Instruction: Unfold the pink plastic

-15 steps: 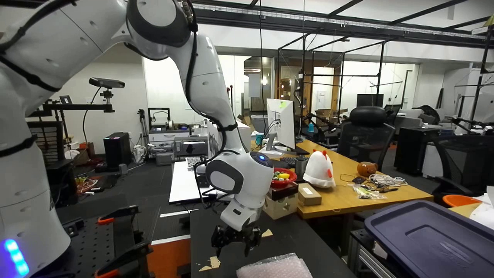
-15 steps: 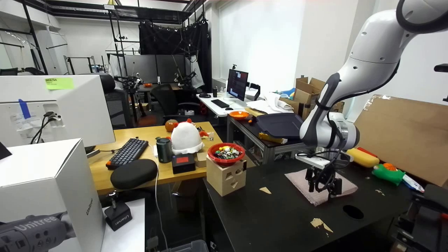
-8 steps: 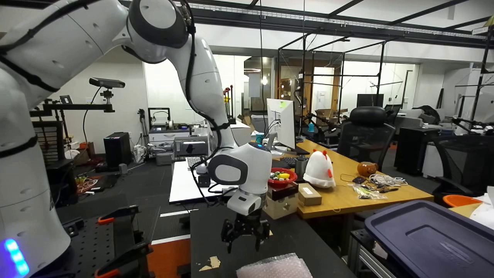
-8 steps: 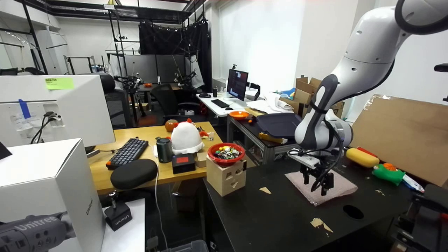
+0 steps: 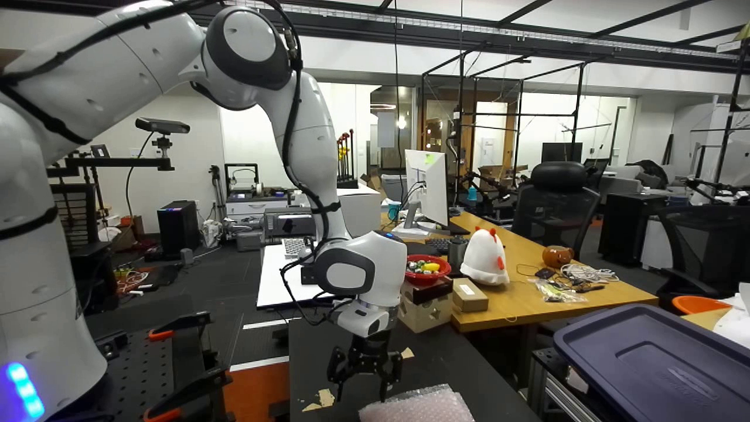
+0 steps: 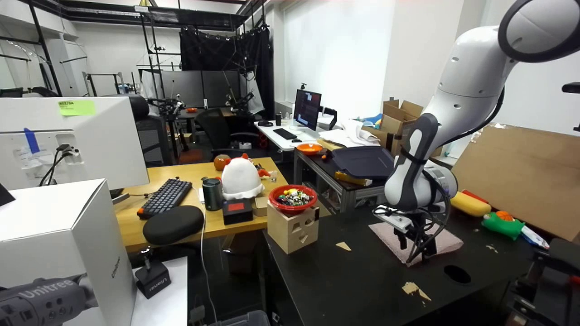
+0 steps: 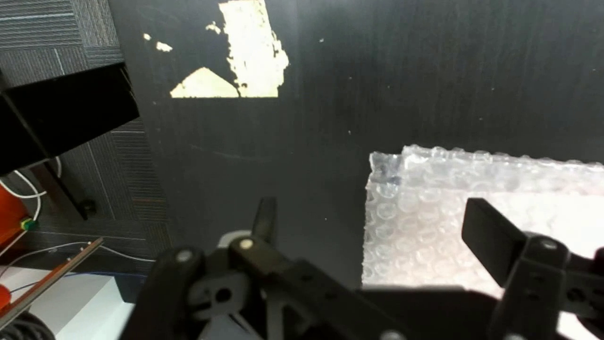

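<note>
Lying on the desk, rightward in my wrist view: pink plastic, one. My pincer, spread and empty, brackets its likely grip edge: one jaw over wrap, one over desk.

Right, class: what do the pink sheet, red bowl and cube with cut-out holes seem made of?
Pink sheet: thin, shiny plastic, apparently bubble wrap; raised round bubbles catch the light in the wrist view.
Red bowl: probably smooth plastic, judging by its even colour; painted metal isn't ruled out.
Cube: likely matte, unpainted wood; pale tan faces without shine, though any grain is too small to see.
</note>
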{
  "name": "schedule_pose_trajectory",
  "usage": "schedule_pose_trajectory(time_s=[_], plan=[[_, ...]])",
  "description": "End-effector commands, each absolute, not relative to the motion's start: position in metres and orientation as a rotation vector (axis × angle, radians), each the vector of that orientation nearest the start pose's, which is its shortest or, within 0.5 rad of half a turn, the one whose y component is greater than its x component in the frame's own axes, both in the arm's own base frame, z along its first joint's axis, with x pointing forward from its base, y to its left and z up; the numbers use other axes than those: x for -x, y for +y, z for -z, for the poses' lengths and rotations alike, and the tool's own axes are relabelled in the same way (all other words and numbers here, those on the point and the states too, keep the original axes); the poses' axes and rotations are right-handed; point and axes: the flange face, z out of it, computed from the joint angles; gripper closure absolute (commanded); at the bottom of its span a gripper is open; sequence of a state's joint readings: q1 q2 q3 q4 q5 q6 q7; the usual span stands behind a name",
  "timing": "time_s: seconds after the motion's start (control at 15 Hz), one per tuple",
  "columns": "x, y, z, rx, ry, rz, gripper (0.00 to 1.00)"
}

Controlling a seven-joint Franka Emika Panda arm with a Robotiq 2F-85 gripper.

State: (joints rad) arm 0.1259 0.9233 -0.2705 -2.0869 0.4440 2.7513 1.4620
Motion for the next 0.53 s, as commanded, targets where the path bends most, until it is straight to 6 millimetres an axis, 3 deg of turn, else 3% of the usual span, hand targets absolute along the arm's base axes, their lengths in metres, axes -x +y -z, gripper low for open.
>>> schedule_pose_trajectory(time_s=[0.0, 0.47], plan=[[-0.496, -0.108, 0.026, 1.825, 2.810, -0.093, 0.00], [-0.511, -0.097, 0.030, 1.822, 2.833, -0.022, 0.00]])
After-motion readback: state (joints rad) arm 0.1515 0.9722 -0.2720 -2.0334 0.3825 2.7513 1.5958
